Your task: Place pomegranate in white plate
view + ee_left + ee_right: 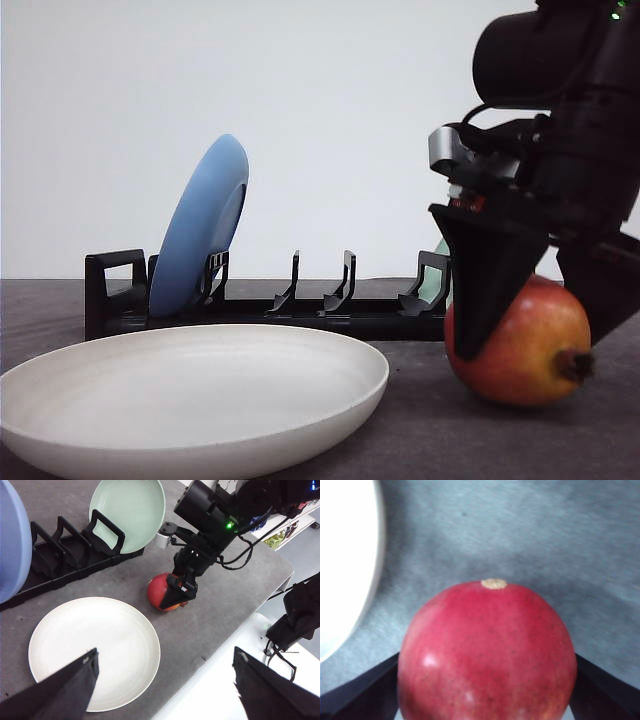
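The red-orange pomegranate [530, 345] [159, 592] [487, 650] rests on the grey table, to the right of the white plate [200, 390] [95, 650] [345, 555]. My right gripper [535, 345] [175, 597] comes down over it from above. Its two dark fingers [355, 690] press against the fruit's sides, so it is shut on it. The fruit's brown crown stub points right in the front view. My left gripper [165, 690] hangs open high above the white plate's near edge, holding nothing.
A black dish rack [300, 315] [65, 555] stands behind the plate and the fruit. A blue plate [200, 225] [10, 540] is upright at its left end and a pale green plate [130, 512] leans at its right end. The table edge [280, 570] lies well beyond the fruit.
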### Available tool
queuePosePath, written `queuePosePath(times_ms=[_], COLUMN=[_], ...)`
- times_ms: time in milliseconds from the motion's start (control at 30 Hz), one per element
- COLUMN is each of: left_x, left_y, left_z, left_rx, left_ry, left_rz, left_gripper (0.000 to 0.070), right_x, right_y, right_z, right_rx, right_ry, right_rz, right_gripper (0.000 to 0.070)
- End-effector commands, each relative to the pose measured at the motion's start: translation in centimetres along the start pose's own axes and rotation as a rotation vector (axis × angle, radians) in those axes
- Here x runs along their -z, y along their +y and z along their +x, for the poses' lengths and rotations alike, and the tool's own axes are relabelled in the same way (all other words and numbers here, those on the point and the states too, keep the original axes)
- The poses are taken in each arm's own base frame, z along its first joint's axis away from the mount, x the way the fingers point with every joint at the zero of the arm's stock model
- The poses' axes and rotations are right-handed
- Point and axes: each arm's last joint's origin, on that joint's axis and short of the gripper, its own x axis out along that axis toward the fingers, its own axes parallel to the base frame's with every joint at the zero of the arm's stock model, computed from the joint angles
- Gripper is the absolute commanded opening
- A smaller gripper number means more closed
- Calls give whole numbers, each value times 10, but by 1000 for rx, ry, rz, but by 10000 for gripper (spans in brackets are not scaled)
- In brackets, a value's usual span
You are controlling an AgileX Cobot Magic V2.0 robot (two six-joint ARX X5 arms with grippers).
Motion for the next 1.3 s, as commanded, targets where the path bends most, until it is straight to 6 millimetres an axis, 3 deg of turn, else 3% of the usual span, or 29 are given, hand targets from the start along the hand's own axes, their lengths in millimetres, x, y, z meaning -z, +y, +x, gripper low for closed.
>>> queuePosePath(times_ms=[0, 133, 267, 400, 567, 767, 933, 1100, 1267], left_x=[-2, -2, -2, -2, -2, -2, -2, -2, -2], left_y=[-1, -1, -1, -1, -1, -1, 0, 0, 0], left_z=[-1, -2, -2, -2, -2, -2, -2, -2, -2], left_rx=[19, 20, 18, 17, 11, 2, -6, -9, -9], left_ry=[-8, -9, -9, -10, -14, -20, -25, -27, -27], left_rz=[-4, 0, 7, 15, 14, 13, 12, 0, -6], left_gripper=[515, 515, 515, 515, 515, 515, 515, 515, 515], right_x=[-14, -33, -50, -61, -65, -61, -60, -60, -59], right_y=[9, 38, 77, 115, 144, 154, 155, 155, 156], right_z=[-7, -21, -22, -7, 26, 53, 60, 60, 57], right_rx=[-6, -33, -75, -105, -111, -83, -79, -81, -83], right_ry=[-27, -31, -19, 4, 48, 73, 90, 89, 98], right_rz=[-24, -81, -159, -250, -321, -350, -353, -362, -363], right_gripper=[508, 508, 508, 508, 509, 509, 514, 685, 700])
